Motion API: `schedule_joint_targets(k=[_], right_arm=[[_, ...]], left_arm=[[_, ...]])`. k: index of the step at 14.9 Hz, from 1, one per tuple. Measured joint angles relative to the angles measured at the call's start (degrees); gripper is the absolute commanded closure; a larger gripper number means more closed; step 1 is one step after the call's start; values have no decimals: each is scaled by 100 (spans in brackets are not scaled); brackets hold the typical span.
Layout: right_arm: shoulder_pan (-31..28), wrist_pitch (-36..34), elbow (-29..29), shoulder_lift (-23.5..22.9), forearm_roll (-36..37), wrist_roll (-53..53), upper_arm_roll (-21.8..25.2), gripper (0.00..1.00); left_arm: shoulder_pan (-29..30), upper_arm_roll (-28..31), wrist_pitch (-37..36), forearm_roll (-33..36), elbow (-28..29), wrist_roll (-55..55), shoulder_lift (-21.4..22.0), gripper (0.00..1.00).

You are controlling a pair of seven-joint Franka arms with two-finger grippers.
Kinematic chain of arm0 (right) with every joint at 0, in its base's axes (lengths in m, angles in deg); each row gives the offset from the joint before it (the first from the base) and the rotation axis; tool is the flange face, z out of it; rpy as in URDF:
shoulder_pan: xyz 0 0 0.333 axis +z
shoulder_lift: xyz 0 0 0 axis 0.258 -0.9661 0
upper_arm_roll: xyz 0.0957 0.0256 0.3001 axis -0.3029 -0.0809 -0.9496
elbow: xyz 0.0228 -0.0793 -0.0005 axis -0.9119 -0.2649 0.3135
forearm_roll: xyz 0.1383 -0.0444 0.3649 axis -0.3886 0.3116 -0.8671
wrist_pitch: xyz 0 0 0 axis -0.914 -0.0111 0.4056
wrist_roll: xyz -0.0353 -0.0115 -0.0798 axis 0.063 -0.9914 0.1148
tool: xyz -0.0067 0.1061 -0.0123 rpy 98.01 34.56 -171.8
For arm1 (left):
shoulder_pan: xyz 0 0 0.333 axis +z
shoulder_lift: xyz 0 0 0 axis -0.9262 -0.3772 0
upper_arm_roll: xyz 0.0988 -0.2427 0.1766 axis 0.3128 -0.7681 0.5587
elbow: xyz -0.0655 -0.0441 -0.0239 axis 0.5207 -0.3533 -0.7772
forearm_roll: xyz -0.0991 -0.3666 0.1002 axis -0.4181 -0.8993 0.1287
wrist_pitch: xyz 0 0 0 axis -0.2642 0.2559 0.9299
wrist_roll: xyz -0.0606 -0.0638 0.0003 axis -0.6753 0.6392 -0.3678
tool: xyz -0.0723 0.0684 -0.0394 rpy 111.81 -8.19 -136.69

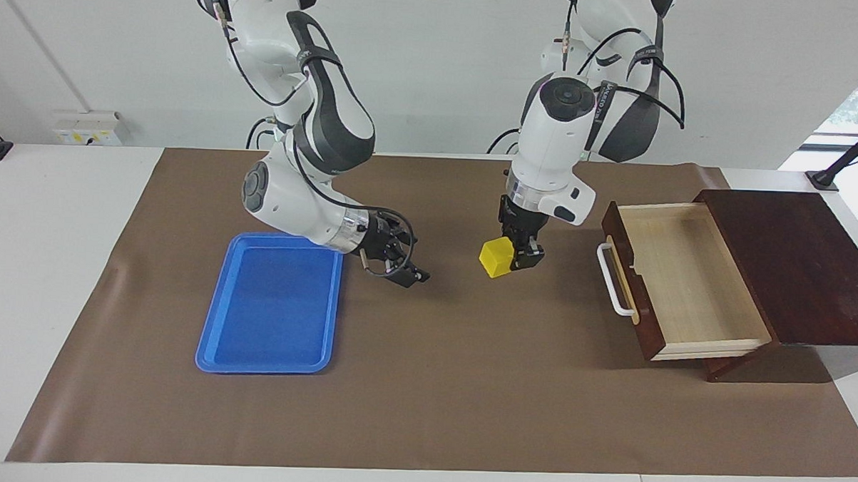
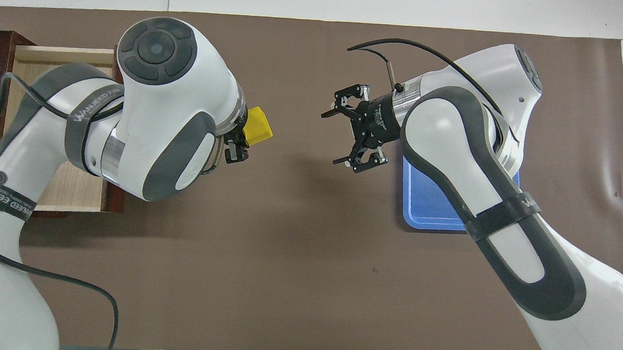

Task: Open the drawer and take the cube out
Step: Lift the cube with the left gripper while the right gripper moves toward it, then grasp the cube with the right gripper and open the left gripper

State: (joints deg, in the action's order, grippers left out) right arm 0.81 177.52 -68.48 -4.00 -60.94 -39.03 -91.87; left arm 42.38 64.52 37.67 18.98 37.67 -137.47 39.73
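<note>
The drawer (image 1: 688,278) stands pulled out of its dark wooden box (image 1: 792,261) at the left arm's end of the table. Its pale interior is empty and its white handle (image 1: 613,279) faces the middle of the table. In the overhead view the drawer (image 2: 61,58) is mostly covered by the left arm. My left gripper (image 1: 514,262) is shut on the yellow cube (image 1: 496,257) and holds it well above the brown mat, beside the drawer's front. The cube also shows in the overhead view (image 2: 258,131) at my left gripper (image 2: 241,139). My right gripper (image 1: 407,265) is open and empty, over the mat beside the blue tray; it also shows in the overhead view (image 2: 346,126).
A flat blue tray (image 1: 273,303) lies empty on the mat toward the right arm's end; it is partly under the right arm in the overhead view (image 2: 427,205). A brown mat (image 1: 431,384) covers most of the white table.
</note>
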Motion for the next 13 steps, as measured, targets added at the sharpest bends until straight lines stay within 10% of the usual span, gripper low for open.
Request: schedule_joint_targets(k=[13], right_arm=[[314,-537,1757,-999,614,-556,4,5]], left_arm=[[-7,14,87,0,19,-62,-58,100]])
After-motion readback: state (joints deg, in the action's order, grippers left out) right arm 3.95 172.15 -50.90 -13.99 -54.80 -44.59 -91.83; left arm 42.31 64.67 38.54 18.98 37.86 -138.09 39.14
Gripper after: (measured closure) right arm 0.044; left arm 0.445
